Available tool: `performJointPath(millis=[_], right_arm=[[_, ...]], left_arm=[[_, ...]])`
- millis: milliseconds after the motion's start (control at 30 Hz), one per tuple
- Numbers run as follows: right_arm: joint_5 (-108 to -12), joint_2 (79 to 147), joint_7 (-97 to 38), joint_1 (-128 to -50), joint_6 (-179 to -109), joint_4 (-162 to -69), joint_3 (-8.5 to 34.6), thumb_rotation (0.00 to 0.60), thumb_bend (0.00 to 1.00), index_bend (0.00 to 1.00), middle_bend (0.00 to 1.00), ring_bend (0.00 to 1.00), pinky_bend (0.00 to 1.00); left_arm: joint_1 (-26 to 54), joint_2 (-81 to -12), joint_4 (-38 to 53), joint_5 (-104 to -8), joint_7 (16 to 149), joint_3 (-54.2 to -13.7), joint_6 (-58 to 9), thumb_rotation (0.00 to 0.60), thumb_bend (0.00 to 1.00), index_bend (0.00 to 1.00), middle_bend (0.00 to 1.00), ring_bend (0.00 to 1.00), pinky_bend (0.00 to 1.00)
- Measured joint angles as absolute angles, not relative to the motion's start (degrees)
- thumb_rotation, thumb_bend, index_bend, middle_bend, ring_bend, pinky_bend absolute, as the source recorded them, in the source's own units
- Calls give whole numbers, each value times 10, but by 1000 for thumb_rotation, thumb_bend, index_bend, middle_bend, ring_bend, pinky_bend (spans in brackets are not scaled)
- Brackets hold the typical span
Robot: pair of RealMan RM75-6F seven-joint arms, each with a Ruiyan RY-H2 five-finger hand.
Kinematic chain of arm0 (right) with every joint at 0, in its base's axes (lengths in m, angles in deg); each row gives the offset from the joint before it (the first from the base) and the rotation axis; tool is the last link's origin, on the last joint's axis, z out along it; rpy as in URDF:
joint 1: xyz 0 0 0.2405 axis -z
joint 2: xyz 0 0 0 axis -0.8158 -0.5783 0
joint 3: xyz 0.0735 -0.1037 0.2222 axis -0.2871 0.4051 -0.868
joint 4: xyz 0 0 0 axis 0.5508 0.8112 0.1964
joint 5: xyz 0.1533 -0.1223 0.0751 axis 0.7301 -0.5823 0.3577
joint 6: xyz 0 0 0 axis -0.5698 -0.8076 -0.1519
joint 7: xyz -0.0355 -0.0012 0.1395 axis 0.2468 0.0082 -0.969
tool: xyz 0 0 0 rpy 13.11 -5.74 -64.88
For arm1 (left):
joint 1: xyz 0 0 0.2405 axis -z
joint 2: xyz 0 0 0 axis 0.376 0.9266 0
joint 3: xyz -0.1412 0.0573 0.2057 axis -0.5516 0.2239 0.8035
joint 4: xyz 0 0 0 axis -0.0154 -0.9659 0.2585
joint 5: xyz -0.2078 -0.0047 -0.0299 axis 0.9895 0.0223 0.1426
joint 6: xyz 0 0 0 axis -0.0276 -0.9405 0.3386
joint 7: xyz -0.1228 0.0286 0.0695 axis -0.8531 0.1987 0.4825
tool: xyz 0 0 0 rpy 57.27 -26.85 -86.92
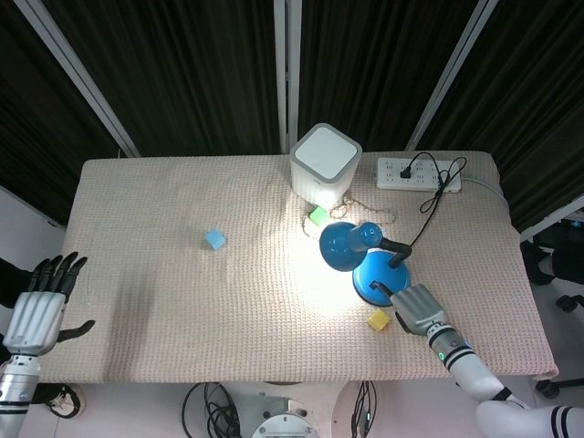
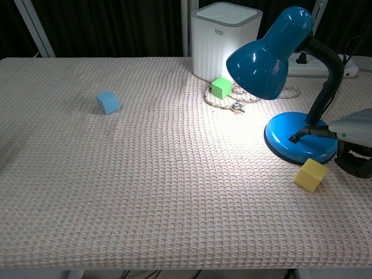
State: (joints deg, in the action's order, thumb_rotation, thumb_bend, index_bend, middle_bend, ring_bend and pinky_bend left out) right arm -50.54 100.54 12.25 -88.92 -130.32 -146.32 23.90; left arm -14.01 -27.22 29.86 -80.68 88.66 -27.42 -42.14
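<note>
A lit blue desk lamp stands at the right, its round base [image 1: 376, 276] [image 2: 299, 144] under a bent black neck and its shade [image 1: 341, 245] [image 2: 267, 55] pointing down-left. My right hand [image 1: 417, 309] [image 2: 352, 132] is beside the base, with one fingertip [image 2: 297, 137] stretched out and touching its top near the black switch. The other fingers are curled in and hold nothing. A yellow cube [image 1: 379, 319] [image 2: 310, 174] lies just in front of the base, next to this hand. My left hand [image 1: 40, 307] hangs past the table's left edge, fingers spread and empty.
A white box [image 1: 325, 164] [image 2: 225, 39] stands at the back, with a green cube [image 1: 318, 216] [image 2: 221, 88] and a coil of cord [image 2: 233, 100] in front of it. A blue cube [image 1: 214, 239] [image 2: 107, 102] lies mid-left. A power strip [image 1: 418, 173] is at the back right.
</note>
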Motion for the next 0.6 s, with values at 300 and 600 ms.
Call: performJointPath(millis=[300,600], right_arm=[[-500,1009,103,-902,-1303,-1455,251,600,580,0,807,841,855],[-480,1003,104,-916,-1297,-1456,266,600,581,0,810,842,855]], left_arm=[[-138,-273,302,-803,899,-276,-418,600,60,40,8,0,33],[-138,-273,305,-804,899,-274,-418,600,60,40,7,0,33]])
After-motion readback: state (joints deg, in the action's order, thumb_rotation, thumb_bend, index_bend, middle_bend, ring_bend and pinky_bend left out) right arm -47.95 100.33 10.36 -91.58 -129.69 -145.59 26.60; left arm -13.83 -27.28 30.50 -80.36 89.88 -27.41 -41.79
